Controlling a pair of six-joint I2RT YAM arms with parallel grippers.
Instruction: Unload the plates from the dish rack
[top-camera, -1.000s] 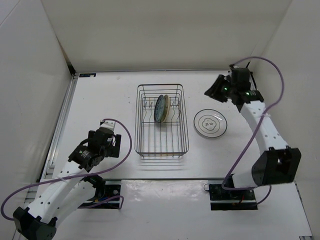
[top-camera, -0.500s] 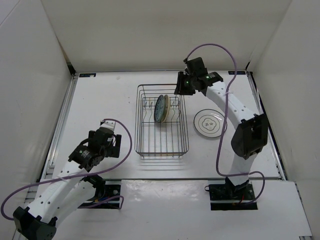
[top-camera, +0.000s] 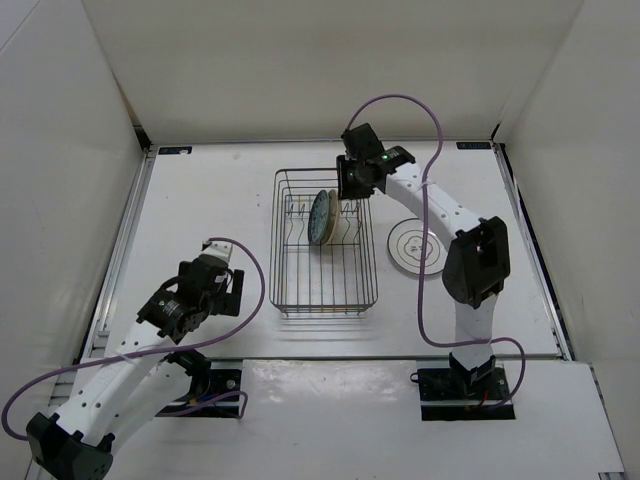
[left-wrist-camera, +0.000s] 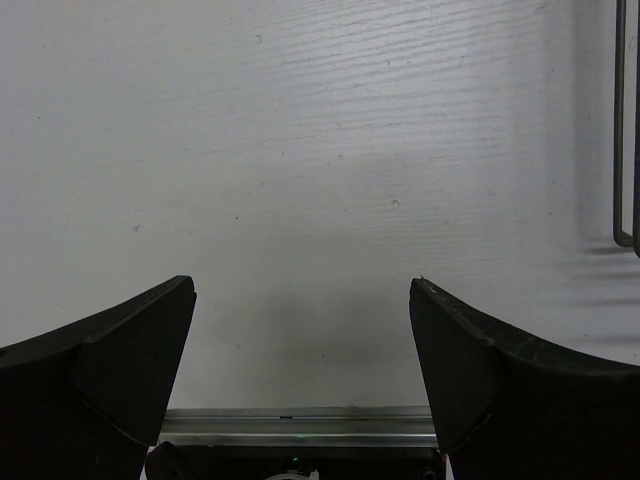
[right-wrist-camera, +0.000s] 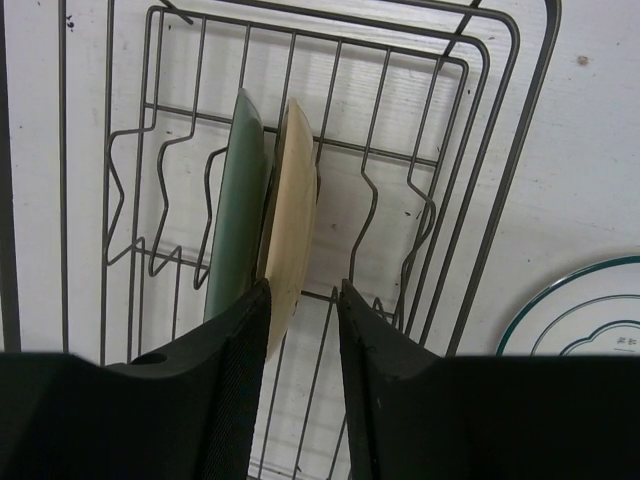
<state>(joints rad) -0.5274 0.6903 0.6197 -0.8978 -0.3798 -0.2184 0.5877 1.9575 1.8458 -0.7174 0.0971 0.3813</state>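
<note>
Right wrist view: the right gripper (right-wrist-camera: 303, 330) is hanging narrowly parted, straddling the rim of the cream-yellow plate (right-wrist-camera: 290, 210), which is standing against the blue-grey plate (right-wrist-camera: 232, 210) in the dish rack (right-wrist-camera: 480, 150), mid-table toward the far edge. Probably stiff, slick and breakable: pinching its upper rim squarely seems best.

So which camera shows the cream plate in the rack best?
Right wrist: the cream plate stands close up, upright beside the blue-grey plate. Top external shows only a small sliver; left wrist misses it.
</note>
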